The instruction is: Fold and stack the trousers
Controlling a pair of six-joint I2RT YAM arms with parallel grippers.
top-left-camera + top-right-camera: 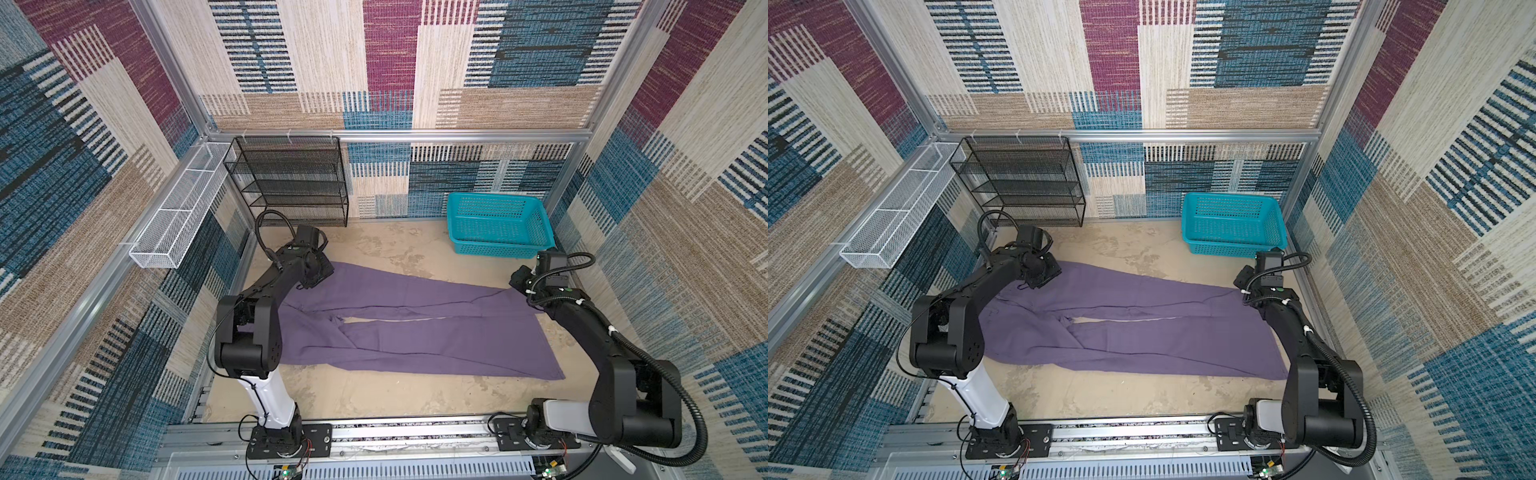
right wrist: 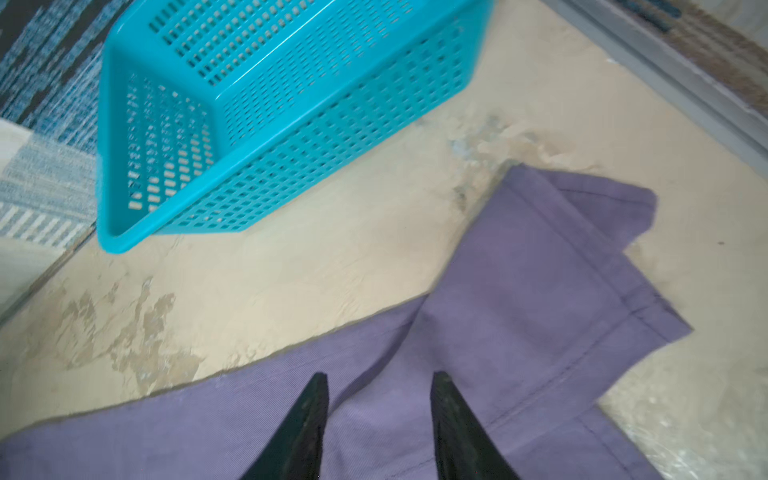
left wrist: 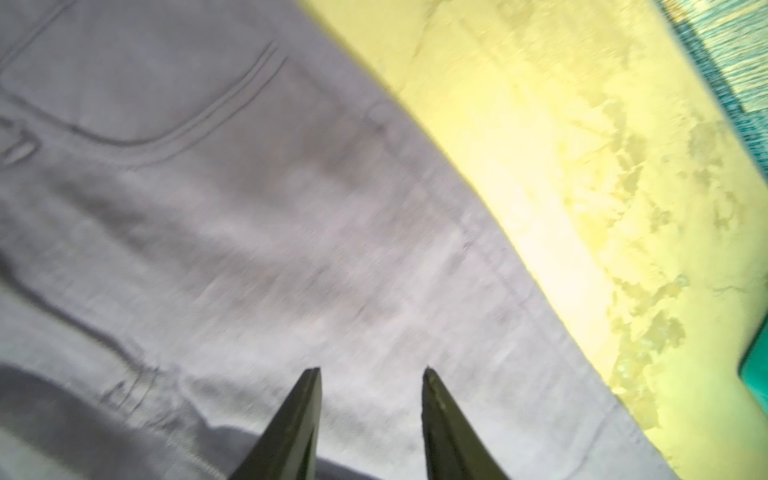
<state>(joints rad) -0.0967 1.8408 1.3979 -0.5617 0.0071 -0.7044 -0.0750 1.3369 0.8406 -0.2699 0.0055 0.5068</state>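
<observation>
The trousers (image 1: 415,332) lay spread flat on the bench (image 1: 374,399), their long axis running across both top views: waist under the left arm, the two hems toward the right arm, the legs side by side with a thin gap between them. The left hand (image 3: 372,370) hung just above the far side of the waist end, near a curved pocket seam, its fingers (image 3: 307,399) parted and holding nothing. The right hand (image 2: 379,374) sat low over the far leg near its hem (image 2: 602,266), also parted and empty, with the hem just ahead of its tips and one corner looking doubled over. Each arm was thus nearest its own end of the far edge, which suits pinching that edge and carrying it over the near leg, I judged.

The bench was tan and blotchy. A basket (image 1: 498,224) stood empty behind the far leg, near the right hand; a black rack (image 1: 286,183) stood against the patterned back wall.
</observation>
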